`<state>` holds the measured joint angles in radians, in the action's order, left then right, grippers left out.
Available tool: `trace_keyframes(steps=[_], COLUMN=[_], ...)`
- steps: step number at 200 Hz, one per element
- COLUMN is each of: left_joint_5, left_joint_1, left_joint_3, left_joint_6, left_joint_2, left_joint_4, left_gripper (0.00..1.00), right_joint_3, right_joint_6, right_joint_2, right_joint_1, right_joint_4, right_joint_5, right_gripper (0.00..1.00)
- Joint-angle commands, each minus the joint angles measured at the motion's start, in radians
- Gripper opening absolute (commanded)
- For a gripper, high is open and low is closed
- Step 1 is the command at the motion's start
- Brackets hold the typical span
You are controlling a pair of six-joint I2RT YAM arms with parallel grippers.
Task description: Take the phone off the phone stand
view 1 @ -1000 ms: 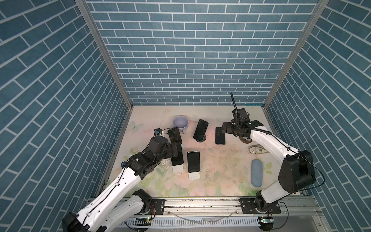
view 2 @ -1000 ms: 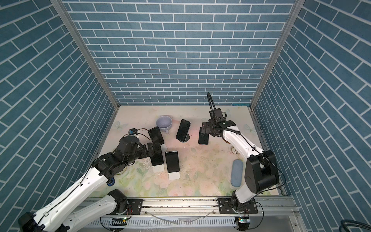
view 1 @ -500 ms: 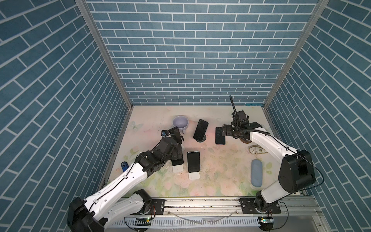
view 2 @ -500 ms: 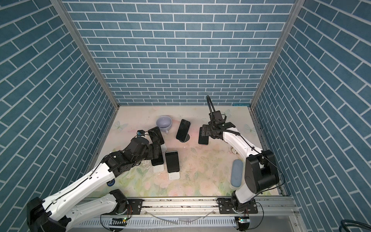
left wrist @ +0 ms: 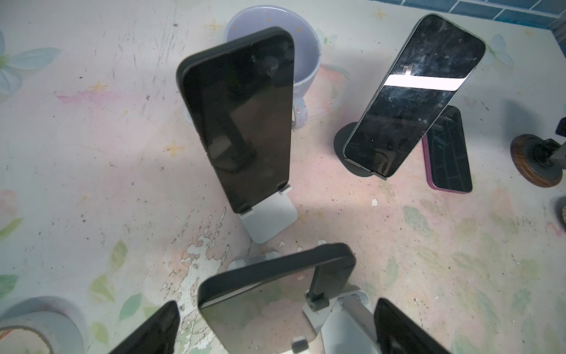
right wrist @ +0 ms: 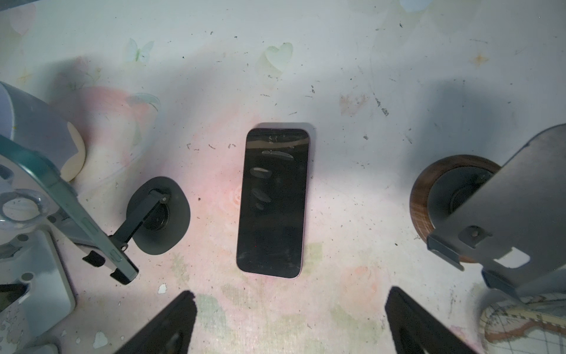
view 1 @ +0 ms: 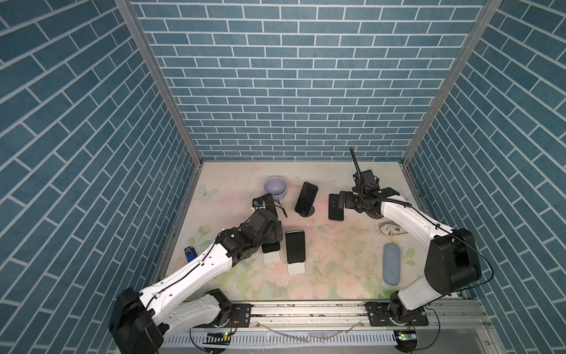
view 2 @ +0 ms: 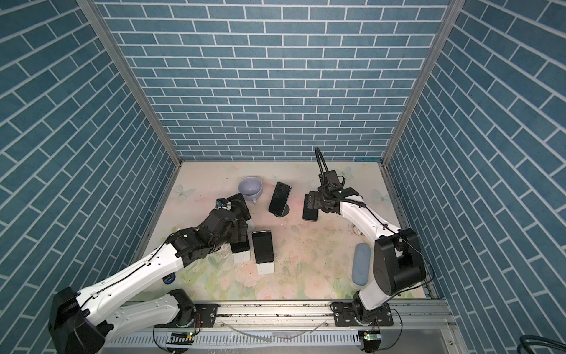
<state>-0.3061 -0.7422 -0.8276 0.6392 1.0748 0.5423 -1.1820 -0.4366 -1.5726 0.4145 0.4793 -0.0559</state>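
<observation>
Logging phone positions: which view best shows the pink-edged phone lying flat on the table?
The right wrist view: the flat phone lies whole, centred and uncovered. Both top views show it small, its far end under the right gripper. The left wrist view shows only part, behind the leaning phone on a round stand.

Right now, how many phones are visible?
5 phones. On white stands: one beyond the left gripper, one beneath it, one beside it. One on a black stand. One flat under the right gripper.

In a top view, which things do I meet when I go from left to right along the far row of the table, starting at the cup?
cup → phone on a round black stand → phone lying flat
</observation>
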Motion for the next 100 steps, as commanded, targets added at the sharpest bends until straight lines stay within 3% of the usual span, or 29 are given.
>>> trace_keyframes(steps=[1, 100], left_joint_5=[-0.050, -0.082], left_joint_1=[-0.010, -0.014], left_joint_3=[-0.027, -0.018], left_joint_6=[0.014, 0.044], left_joint_2=[0.015, 0.082], left_joint_4=[0.008, -0.035], left_gripper=[1.00, 1.00], right_joint_3=[0.024, 0.020], right_joint_6=[0.018, 0.037], right_joint_2=[0.011, 0.008], right_joint_1=[0.005, 0.006], right_joint_4=[-0.004, 0.016], right_joint_5=[0.004, -0.006], right_gripper=[0.97, 0.97])
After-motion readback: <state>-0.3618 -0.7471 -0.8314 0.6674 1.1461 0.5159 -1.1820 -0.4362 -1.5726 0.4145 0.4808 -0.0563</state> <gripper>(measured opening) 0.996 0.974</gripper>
